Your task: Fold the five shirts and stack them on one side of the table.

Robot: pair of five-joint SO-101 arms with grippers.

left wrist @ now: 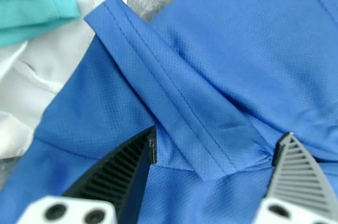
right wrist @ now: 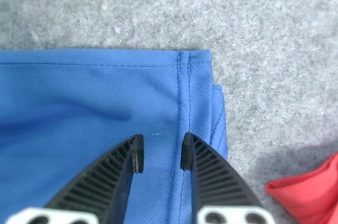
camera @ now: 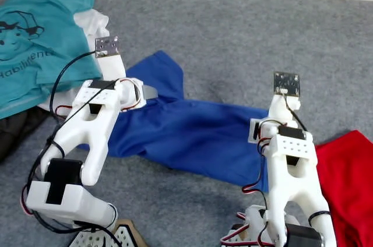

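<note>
At centre of the high view lies one blue mesh shirt (camera: 192, 136) on the grey carpeted table (camera: 245, 37). Five garments counted: it, one teal printed shirt (camera: 41, 37) upper left overlapping one white shirt (camera: 93, 23), one red shirt (camera: 347, 171) cut off lower right, and one dark garment (camera: 11, 133) cut off at the left edge. The left gripper (left wrist: 217, 145) is spread wide over a folded blue hem. The right gripper (right wrist: 161, 152) is narrowly parted above the blue corner, with bare table beyond.
</note>
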